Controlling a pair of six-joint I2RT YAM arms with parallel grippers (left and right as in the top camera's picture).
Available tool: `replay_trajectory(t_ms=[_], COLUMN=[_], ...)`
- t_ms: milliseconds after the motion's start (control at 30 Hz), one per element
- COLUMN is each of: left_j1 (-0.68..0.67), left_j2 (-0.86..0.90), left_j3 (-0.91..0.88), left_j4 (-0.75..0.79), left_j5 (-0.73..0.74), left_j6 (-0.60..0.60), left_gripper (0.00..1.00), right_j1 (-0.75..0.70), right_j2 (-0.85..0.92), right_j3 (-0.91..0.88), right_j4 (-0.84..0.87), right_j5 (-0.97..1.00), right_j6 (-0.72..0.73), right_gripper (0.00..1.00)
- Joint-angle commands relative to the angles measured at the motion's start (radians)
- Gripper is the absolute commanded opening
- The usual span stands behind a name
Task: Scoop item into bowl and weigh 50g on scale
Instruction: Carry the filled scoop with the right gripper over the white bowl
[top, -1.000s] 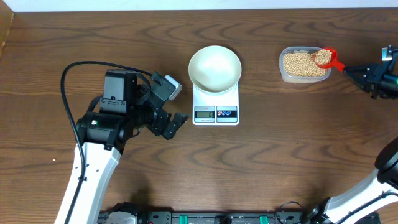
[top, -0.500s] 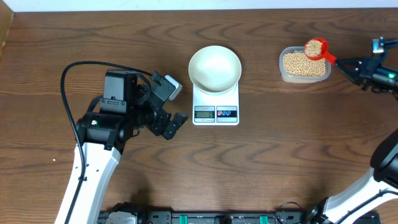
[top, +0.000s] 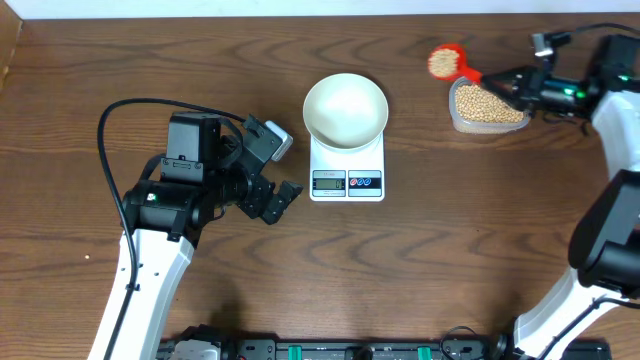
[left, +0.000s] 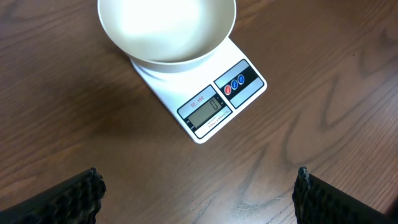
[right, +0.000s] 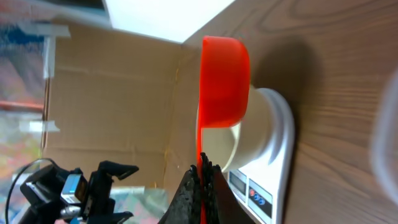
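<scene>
Landmark: the scale (top: 347, 170), white, sat mid-table with its display edge toward your arm bases.
Bowl: the bowl (top: 345, 108) sat on the scale's platform and covered its far part. In the left wrist view its inside looked plain white and empty.
Display: the grey display (left: 205, 109) on the scale's near edge showed what looked like a single zero. Three round buttons (left: 239, 84) sat just beside it.
Beans: most of the beans (top: 488, 104) lay in a clear container (top: 454, 120), right of the scale, well apart from it and a little farther back.
Scoop: a red scoop (top: 446, 62), heaped with beans, hung between the container and the scale. It was just off the container's far left corner and farther back than the scale.
Right gripper: you had the right gripper (top: 508, 82) clamped fully down on the scoop's handle, right of the scale and over the container. The right wrist view showed black fingers (right: 189, 193) pinched on the thin red handle, with the scale beyond the cup.
Left gripper: you had the left gripper (top: 284, 168) spread wide and holding nothing. It was just left of the scale and faced it. In the left wrist view, bare table (left: 199, 186) lay between its fingertips.
Cable: a black cable (top: 110, 115) looped off your left arm, well left of the scale.
</scene>
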Motion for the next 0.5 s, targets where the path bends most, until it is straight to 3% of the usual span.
replay_trajectory(t_ms=[0, 467], left_j1=[-0.002, -0.002], left_j2=[0.005, 0.005], left_j3=[0.024, 0.024], left_j4=[0.000, 0.000], left_j5=[-0.006, -0.006], left_j6=[0.018, 0.017], left_gripper=[0.99, 0.99], right_j1=[0.076, 0.278], right_j2=[0.009, 0.009], right_j3=[-0.002, -0.002], right_j4=[0.037, 0.068], right_j5=[-0.036, 0.111], right_j6=[0.060, 0.060], right_gripper=[0.01, 0.01])
